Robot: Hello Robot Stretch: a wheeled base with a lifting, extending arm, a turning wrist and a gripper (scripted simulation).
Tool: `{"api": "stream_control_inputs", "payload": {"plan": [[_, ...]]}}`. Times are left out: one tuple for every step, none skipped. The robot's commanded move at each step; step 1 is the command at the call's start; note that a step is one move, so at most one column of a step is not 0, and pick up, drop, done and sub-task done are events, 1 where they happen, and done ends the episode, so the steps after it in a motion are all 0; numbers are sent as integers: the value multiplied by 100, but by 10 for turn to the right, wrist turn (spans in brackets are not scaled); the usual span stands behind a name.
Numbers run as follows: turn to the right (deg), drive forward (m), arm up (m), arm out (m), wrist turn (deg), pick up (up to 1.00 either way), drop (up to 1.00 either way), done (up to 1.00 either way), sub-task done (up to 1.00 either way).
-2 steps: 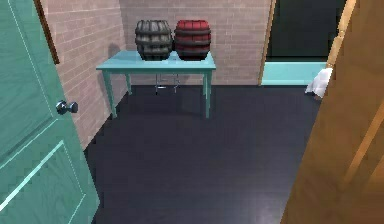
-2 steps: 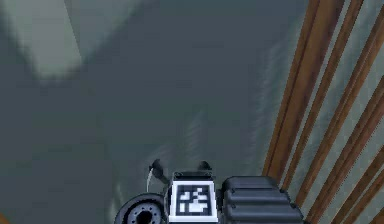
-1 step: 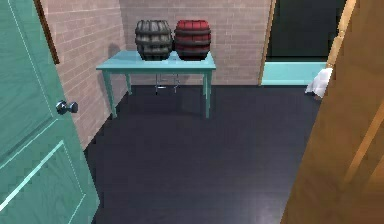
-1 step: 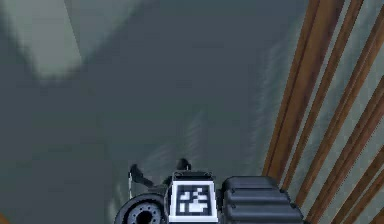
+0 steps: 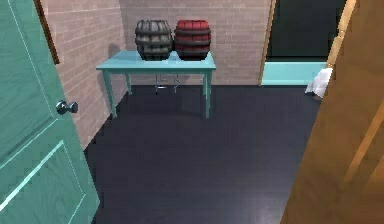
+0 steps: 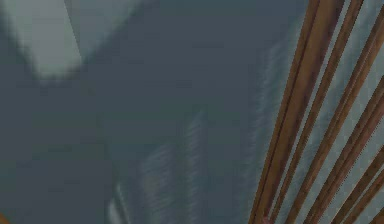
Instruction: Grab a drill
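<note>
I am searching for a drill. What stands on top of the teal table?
On the teal table stand two barrels side by side: a grey barrel and a red barrel. The strip of tabletop behind them is covered, so what lies there cannot be seen.

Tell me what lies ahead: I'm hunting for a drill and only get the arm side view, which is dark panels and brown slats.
Observer: Ahead, a teal table stands against a brick wall.
Operator: Anything on it?
Observer: Two barrels stand side by side, a grey barrel toward the forward view's left and a red barrel to its right.
Operator: Is the way there blocked?
Observer: Bare dark floor runs up to the table, between a teal door at the forward view's left edge and a wooden panel at its right.
</note>
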Motion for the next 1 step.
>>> {"api": "stream_control_inputs", "payload": {"plan": [[0,0,-50,0,0,0,0,0,0]]}}
